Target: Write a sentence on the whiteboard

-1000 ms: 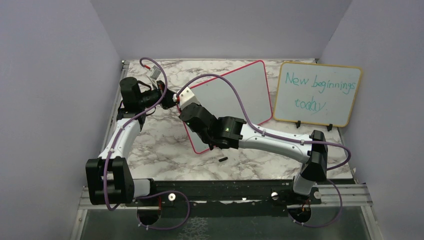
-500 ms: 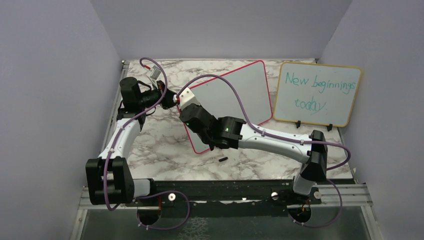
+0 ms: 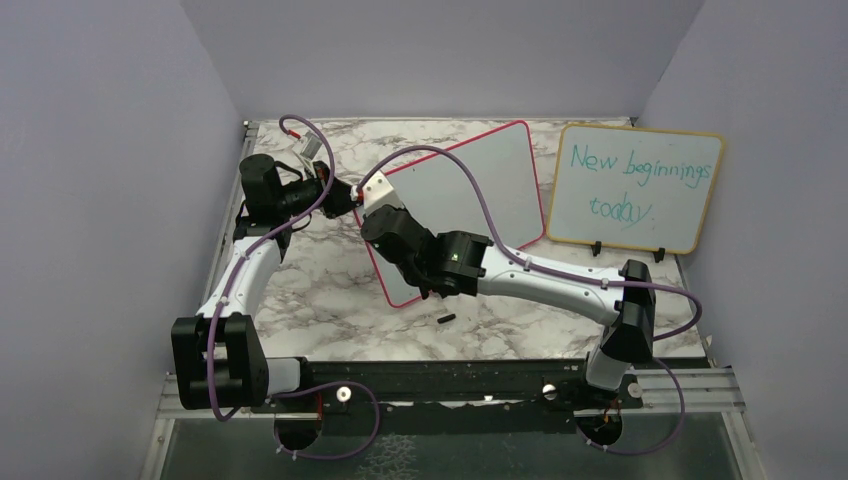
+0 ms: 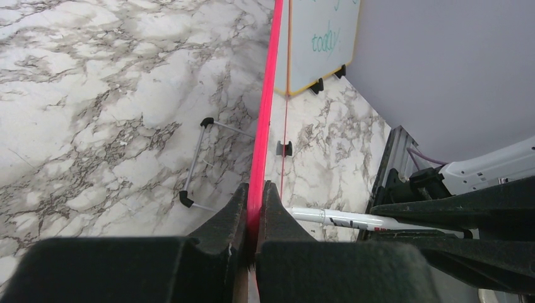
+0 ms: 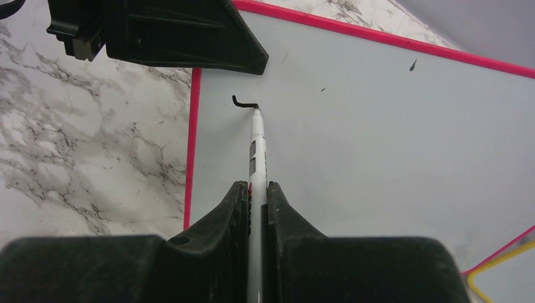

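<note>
The red-framed whiteboard (image 3: 470,190) stands tilted on the marble table; it also shows in the right wrist view (image 5: 378,139) and edge-on in the left wrist view (image 4: 265,126). My left gripper (image 4: 255,196) is shut on its red frame at the upper left corner (image 3: 350,195). My right gripper (image 5: 255,196) is shut on a white marker (image 5: 257,151) whose tip touches the board near that corner. A short black hooked stroke (image 5: 243,103) is the only writing of the sentence on it. The marker also shows in the left wrist view (image 4: 340,219).
A yellow-framed board (image 3: 635,188) with teal writing "New beginnings today" stands at the back right on black feet. A small black cap (image 3: 446,319) lies on the table near the front. A wire stand (image 4: 199,161) lies behind the whiteboard. Grey walls enclose the table.
My right gripper has shifted slightly up and to the right along the board's upper left corner with the marker. The left arm and the board stay still.
</note>
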Available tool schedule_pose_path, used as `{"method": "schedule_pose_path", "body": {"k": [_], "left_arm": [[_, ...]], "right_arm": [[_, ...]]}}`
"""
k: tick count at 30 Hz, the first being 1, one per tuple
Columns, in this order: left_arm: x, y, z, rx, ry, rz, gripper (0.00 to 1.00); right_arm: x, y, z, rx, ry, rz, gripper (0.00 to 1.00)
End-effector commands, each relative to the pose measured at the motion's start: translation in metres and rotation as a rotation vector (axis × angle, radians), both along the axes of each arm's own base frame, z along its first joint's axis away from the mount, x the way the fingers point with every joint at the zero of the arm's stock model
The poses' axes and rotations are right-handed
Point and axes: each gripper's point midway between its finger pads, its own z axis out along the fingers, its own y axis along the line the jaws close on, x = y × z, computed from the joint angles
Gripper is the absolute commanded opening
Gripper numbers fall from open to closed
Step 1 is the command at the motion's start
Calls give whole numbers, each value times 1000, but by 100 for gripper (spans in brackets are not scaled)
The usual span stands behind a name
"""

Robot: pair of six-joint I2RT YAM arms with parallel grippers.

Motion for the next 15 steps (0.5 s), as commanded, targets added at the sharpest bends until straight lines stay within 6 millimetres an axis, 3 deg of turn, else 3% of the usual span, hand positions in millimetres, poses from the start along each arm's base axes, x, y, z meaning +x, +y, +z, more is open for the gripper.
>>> {"method": "schedule_pose_path", "body": {"k": [1,15], "left_arm": [[2,1,-19,44,7,29,0],[2,1,-19,45,8,33,0]], "right_arm": [[14,-16,9,8,-22,-79,0],[13,-20,15,37,-10,-61,0]]}}
